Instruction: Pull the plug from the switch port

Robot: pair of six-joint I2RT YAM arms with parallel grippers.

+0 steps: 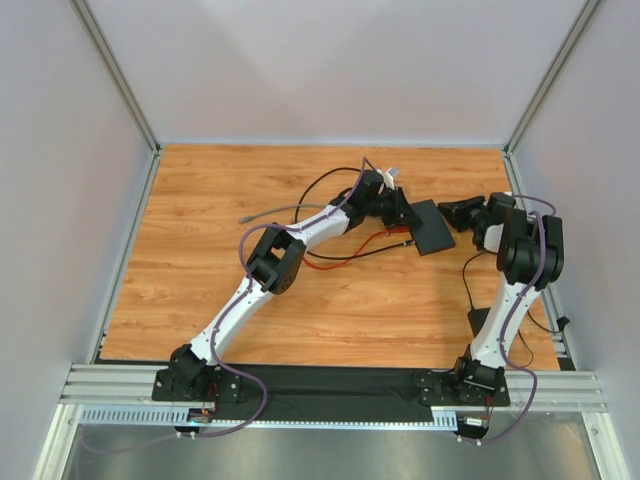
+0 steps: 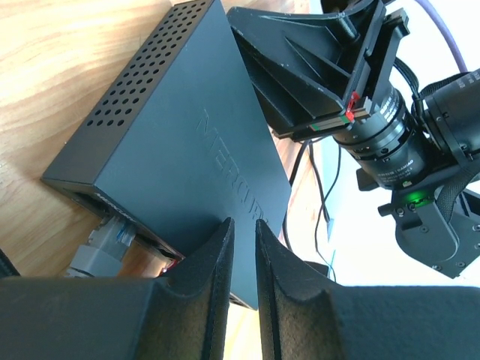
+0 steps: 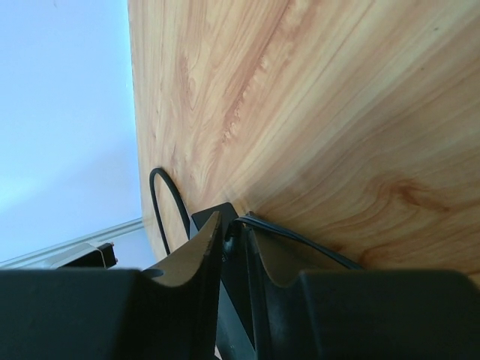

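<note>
- Top external: the switch lies flat on the counter, right of centre and between the two arms. The left end effector touches its left edge. The right end effector is at its far right corner.
- Left wrist: the plug sits in a port on the switch's near face, just left of the fingertips, with its long axis pointing out of that face. Its grey cable trails nearer. The left fingers are almost pressed together, with nothing visible between them. I judge the left arm nearer for the pull.
- Right wrist: the fingers are nearly closed, without the switch's edge between them. A black cord loops beside them.
</note>
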